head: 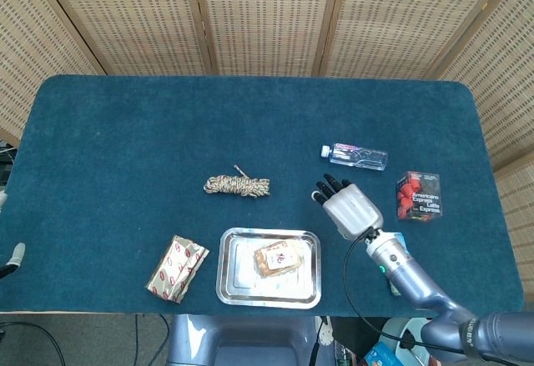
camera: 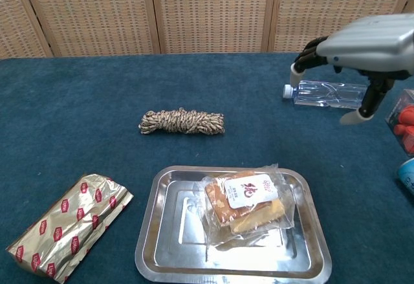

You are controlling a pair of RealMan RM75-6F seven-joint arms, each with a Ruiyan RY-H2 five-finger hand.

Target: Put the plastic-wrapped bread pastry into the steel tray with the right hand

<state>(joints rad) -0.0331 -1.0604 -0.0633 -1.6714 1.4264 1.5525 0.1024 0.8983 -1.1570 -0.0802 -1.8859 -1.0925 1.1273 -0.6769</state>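
Head view shows the plastic-wrapped bread pastry (head: 278, 258) lying inside the steel tray (head: 229, 276), toward the tray's right half, with the tray sitting at the table's (head: 125, 149) near edge, a little right of the middle. The right hand (head: 349, 208) hangs above the cloth well apart from the tray, up and to its right, fingers (head: 328, 188) spread and holding nothing — released, palm down. In the chest view the same hand (camera: 362, 41) sits at the upper right with its dark fingertips (camera: 304, 54) pointing left over the cap end of the water bottle (camera: 326, 94), thumb (camera: 362, 106) hanging down, while the pastry (camera: 247, 198) rests on the tray floor against the right side, label up. A coil of rope (head: 238, 185) lies beyond the tray toward the table's middle, and a foil packet (head: 177, 268) lies just left of the tray near the front edge. Toward the right edge stand a red-printed box (head: 419, 195) and — partly hidden behind the forearm — a can (head: 400, 268). Only the tip of the left hand shows, at the far left edge of the head view.
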